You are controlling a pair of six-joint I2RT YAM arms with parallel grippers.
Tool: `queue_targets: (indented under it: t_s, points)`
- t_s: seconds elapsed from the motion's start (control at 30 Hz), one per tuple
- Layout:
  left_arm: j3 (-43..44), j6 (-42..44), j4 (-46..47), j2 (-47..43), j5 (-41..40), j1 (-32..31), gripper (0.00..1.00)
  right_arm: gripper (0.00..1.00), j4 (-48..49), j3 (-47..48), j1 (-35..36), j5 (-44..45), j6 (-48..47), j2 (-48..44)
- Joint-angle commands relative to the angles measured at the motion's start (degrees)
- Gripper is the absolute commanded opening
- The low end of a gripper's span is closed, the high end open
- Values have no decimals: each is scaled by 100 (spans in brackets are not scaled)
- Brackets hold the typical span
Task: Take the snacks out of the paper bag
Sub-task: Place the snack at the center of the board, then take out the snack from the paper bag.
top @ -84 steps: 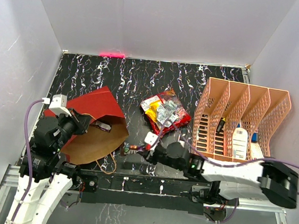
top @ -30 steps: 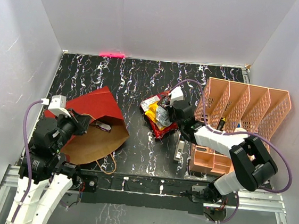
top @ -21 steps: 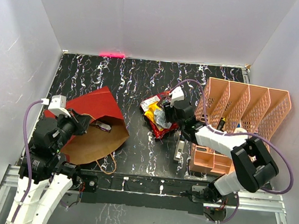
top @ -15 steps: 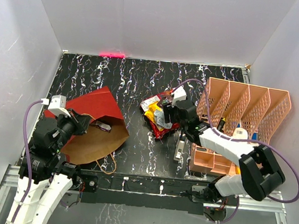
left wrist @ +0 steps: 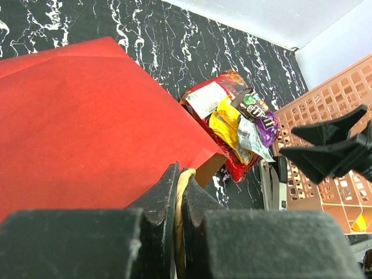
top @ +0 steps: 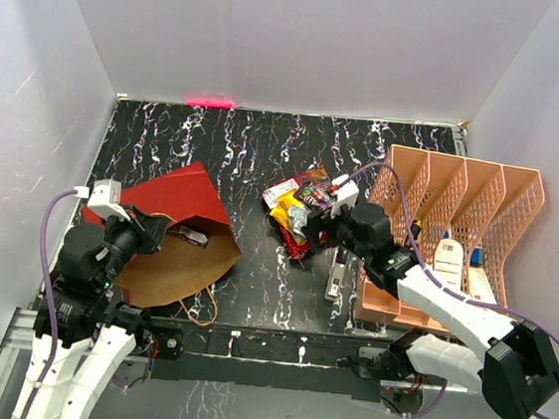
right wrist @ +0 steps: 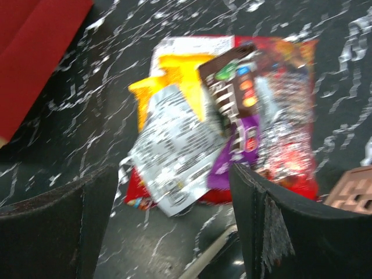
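Right pincer [right wrist: 173,171] is spread wide and empty, hanging just over the near edge of the snacks [right wrist: 221,133]. The snacks are in one overlapping heap on the counter [top: 256,147], between the paper bag [top: 176,194] and the orange file rack [top: 449,217], well outside the bag. Left pincer [left wrist: 179,171] is clenched on a tan strip at the bag's rim; cord or kraft edge, I can't tell.

The bag lies on its side, mouth facing the near side of the counter. A small dark-and-white thing [top: 194,233] sits in the mouth, too small to say if it's a snack.

My read: drop-off is done and the next job is clearing out and going back to the bag.
- Lift the right pincer straight up first, so the fingers don't snag the silver packet [right wrist: 174,157] and drag the heap.
- Swing left, away from the grey gadget [top: 335,275] lying just beside the rack.
- Leave the left grip as it is; it props the mouth open.
- Enter low along the brown inside, fingers wide, and close only once a packet sits between them, not the bag wall.
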Motion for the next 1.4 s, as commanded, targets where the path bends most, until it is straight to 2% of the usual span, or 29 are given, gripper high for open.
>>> queue_targets:
  t_s: [0.0, 0.13, 0.23, 0.33, 0.47, 0.6, 0.77, 0.87, 0.93, 1.0, 1.1, 1.3, 1.37]
  points:
    - [-23, -4, 162, -13, 47, 42, 0, 80, 613, -419, 452, -830, 285, -392]
    - [-27, -11, 171, -35, 41, 37, 0, 82, 997, -354, 1481, -270, -81, -193]
    - [-28, -12, 177, 7, 48, 37, 0, 83, 890, 32, 2195, 154, -206, 353]
    - [-25, -3, 172, -3, 45, 28, 0, 85, 1196, 201, 2805, 235, -234, 953]
    - [-23, -8, 164, -13, 32, 28, 0, 85, 1528, 503, 3269, 266, -370, 1734]
    - [-27, -3, 179, 20, 53, 26, 0, 86, 1590, 966, 3671, 490, -930, 2224]
    - [-35, -5, 168, -55, 50, 33, 0, 84, 2284, 1115, 3906, -6, -2327, 2681]
    - [-38, -12, 163, -92, 49, 28, 0, 82, 2846, 1264, 3913, -3, -2656, 3052]
    - [-42, -12, 181, -83, 54, 28, 0, 75, 3068, 1508, 3912, 96, -2714, 3415]
    - [-41, -12, 185, -96, 58, 35, 0, 65, 3317, 1799, 3920, 329, -2691, 3903]
    - [-45, -16, 183, -126, 62, 30, 0, 60, 3993, 2176, 3923, 898, -2619, 4654]
    - [-44, -20, 176, -178, 50, 24, 0, 58, 4926, 3262, 3910, 2246, -3273, 6078]
    - [-42, -25, 164, -180, 28, 27, 0, 61, 5002, 3627, 3893, 2512, -3656, 6471]
